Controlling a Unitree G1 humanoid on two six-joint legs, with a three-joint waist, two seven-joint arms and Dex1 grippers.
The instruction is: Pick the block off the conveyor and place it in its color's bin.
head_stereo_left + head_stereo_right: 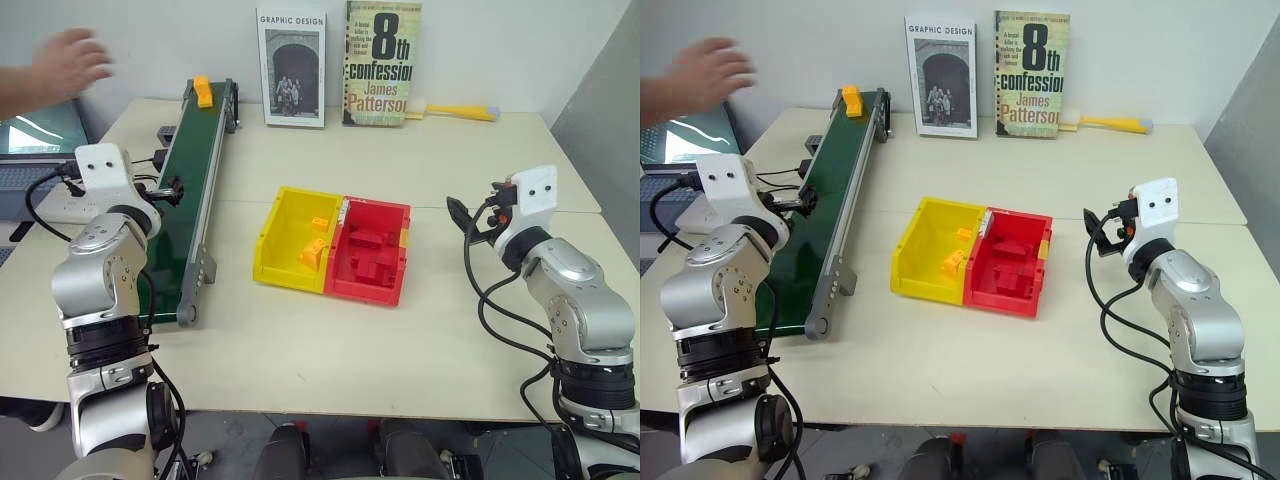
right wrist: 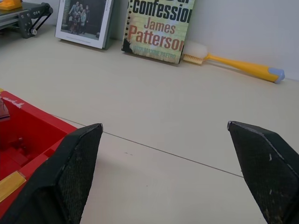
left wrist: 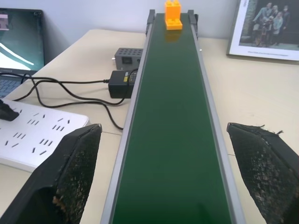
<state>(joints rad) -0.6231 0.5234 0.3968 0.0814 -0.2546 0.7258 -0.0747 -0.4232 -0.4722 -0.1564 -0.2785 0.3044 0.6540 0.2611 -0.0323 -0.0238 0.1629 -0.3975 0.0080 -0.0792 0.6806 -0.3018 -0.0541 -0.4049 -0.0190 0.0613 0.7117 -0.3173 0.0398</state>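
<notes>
Orange-yellow block sits at far end of conveyor, well apart from left gripper, jaws spread wide over near belt. Right gripper also released, idle. Best wait, straddle block squarely, then carry to yellow bin.

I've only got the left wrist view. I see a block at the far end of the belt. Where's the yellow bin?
Observer: The yellow bin sits on the table beside the conveyor, on the side toward the right arm, joined to a red bin.
Operator: Anything in it already?
Observer: Yes, at least two orange-yellow bricks lie in it.
Operator: Is the right gripper busy?
Observer: No, the right gripper is open and empty, over bare table beyond the red bin.
Operator: Anyone near the belt?
Observer: A person's hand is raised off the conveyor's far end, near the block.
</notes>
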